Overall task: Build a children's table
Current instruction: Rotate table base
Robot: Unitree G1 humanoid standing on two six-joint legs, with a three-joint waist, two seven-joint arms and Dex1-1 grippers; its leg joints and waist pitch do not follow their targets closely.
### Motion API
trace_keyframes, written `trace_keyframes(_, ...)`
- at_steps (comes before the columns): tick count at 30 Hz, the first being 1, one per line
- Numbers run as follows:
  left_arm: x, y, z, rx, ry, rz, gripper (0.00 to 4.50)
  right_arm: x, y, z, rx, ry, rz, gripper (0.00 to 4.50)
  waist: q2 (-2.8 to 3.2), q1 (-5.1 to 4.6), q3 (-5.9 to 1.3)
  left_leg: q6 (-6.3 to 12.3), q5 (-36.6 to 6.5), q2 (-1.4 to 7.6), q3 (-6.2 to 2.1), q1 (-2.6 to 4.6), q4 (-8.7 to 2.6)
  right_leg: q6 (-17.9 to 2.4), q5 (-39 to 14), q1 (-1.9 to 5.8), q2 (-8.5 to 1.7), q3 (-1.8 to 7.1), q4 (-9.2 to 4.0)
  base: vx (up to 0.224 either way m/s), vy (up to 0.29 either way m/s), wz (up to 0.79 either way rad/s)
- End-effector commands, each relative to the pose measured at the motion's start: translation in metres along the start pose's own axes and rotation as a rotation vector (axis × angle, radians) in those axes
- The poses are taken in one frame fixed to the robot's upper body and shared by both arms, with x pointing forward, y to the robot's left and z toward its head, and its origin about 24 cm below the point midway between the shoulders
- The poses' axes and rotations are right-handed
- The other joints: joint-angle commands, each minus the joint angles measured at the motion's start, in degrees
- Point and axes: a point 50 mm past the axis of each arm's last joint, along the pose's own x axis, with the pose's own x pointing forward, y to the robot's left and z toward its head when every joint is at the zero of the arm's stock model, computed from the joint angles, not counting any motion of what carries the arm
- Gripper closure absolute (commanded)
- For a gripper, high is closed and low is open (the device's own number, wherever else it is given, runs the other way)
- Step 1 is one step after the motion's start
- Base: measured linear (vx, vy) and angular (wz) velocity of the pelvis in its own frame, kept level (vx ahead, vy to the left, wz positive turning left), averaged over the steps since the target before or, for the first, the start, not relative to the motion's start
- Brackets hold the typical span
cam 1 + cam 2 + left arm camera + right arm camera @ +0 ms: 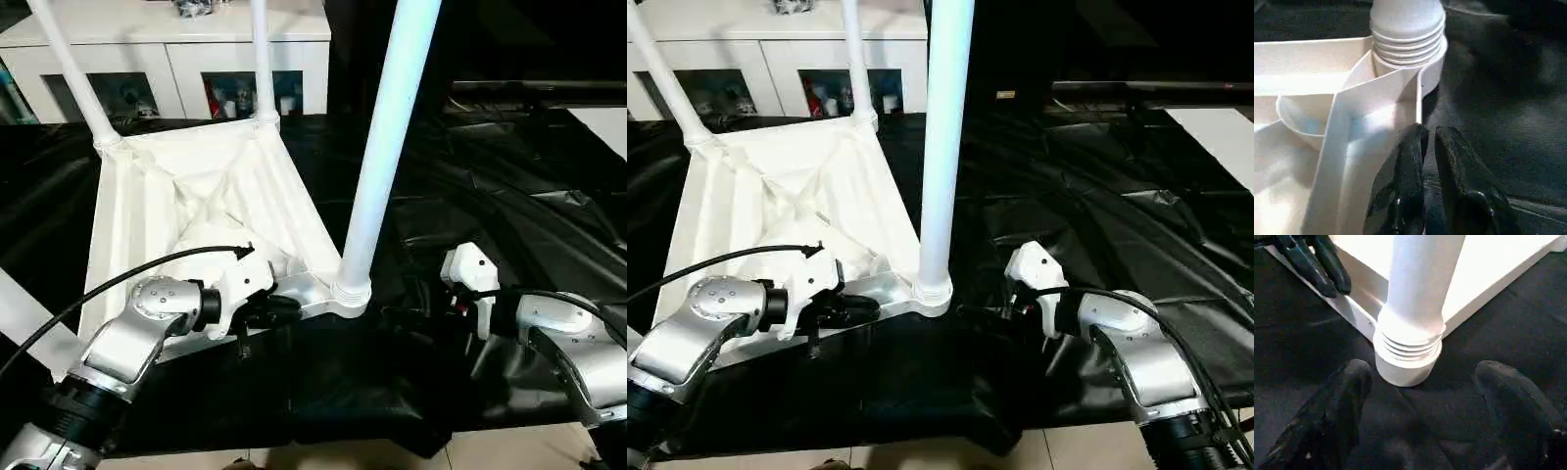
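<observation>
Left gripper fingers nearly closed at the tabletop rim; right gripper fingers spread wide

Crinkled black plastic sheeting covers the work surface, its folds catching the light; its near edge hangs over a pale tiled floor; a white cabinet stands at the far side, its glass-fronted compartments holding small colourful items too blurred to identify; a dark horizontal bar runs behind the sheeting on the right; a white flat surface lies just beyond it.
</observation>
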Motion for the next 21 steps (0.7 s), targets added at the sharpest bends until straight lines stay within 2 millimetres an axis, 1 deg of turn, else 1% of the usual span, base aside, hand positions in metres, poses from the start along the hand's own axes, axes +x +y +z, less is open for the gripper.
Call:
trace_keyframes(1,0.001,0.002,-0.003,-0.023,0.013,0.025,3.82,0.002,0.0,0.005,-0.023,-0.004,0.002,0.73,-0.66,0.22,-3.79,1.79,-13.57,3.0,-1.67,0.62,-4.29,-10.33,-19.6,2.37,-3.38,2.42,-4.5,0.0,0.0,0.0)
trace_keyframes(2,0.002,0.002,-0.002,-0.035,0.01,0.025,3.64,0.002,0.0,0.005,-0.023,-0.004,0.002,0.73,-0.7,0.26,-3.8,1.8,-13.48,3.0,-1.67,0.66,-4.26,-10.44,-19.53,2.36,-3.42,2.42,-4.5,0.0,0.0,0.0)
trace_keyframes(3,0.002,0.002,-0.002,-0.035,0.01,0.025,3.64,0.002,0.0,0.005,-0.023,-0.004,0.002,0.73,-0.73,0.27,-3.84,1.83,-13.34,3.02,-1.66,0.64,-4.25,-10.56,-19.35,2.39,-3.43,2.43,-4.48,0.0,0.0,0.0)
trace_keyframes(5,0.0,0.002,0.0,-0.008,-0.005,0.045,3.48,0.001,0.0,0.004,-0.022,-0.006,0.002,0.73,-0.61,0.28,-3.87,1.92,-13.27,3.02,-1.68,0.61,-4.24,-10.82,-18.66,2.39,-3.38,2.4,-4.43,0.0,0.0,0.0)
trace_keyframes(7,-0.002,0.001,0.005,0.004,-0.031,0.044,3.48,0.001,0.0,0.005,-0.021,-0.007,0.001,0.73,-0.67,0.29,-3.93,2.14,-12.84,3.04,-1.72,0.52,-4.22,-10.93,-17.92,2.53,-3.44,2.38,-4.3,0.0,0.0,0.0)
trace_keyframes(9,-0.002,0.0,0.008,-0.001,-0.046,0.041,3.48,0.001,0.0,0.005,-0.021,-0.008,0.0,0.73,-0.71,0.29,-3.92,2.34,-12.58,3.0,-1.64,0.53,-4.15,-11.1,-17.71,2.49,-3.41,2.38,-4.31,0.0,0.0,0.0)
trace_keyframes(10,-0.002,0.0,0.01,0.009,-0.048,0.046,3.48,0.001,0.0,0.004,-0.021,-0.009,-0.001,0.73,-0.6,0.34,-3.93,2.44,-12.35,3.04,-1.66,0.54,-4.16,-11.34,-17.35,2.49,-3.41,2.38,-4.29,0.0,0.0,0.0)
trace_keyframes(12,-0.002,0.002,0.01,0.016,-0.043,0.063,3.48,0.001,0.0,0.005,-0.02,-0.01,-0.003,0.73,-0.62,0.28,-3.89,2.5,-12.55,2.99,-1.63,0.54,-4.13,-11.27,-17.45,2.48,-3.32,2.34,-4.29,0.0,0.0,0.0)
trace_keyframes(15,-0.002,0.003,0.008,0.017,-0.021,0.074,3.48,0.001,0.0,0.005,-0.021,-0.01,-0.003,0.73,-0.59,0.25,-3.86,2.34,-12.99,2.99,-1.66,0.6,-4.17,-10.94,-18.13,2.44,-3.29,2.35,-4.39,0.0,0.0,0.0)
trace_keyframes(17,-0.001,0.001,0.001,0.014,0.015,0.059,3.48,0.001,0.001,0.004,-0.021,-0.008,0.0,0.73,-0.62,0.23,-3.87,2.23,-13.11,2.98,-1.72,0.58,-4.21,-10.53,-18.75,2.47,-3.31,2.34,-4.42,0.0,0.0,0.0)
trace_keyframes(21,0.001,-0.005,-0.004,-0.019,0.028,0.035,3.48,0.001,0.001,0.003,-0.018,-0.006,0.001,0.73,-0.54,0.24,-3.89,2.12,-13.1,3.01,-1.7,0.63,-4.2,-10.81,-18.35,2.43,-3.34,2.36,-4.39,0.0,0.0,0.0)
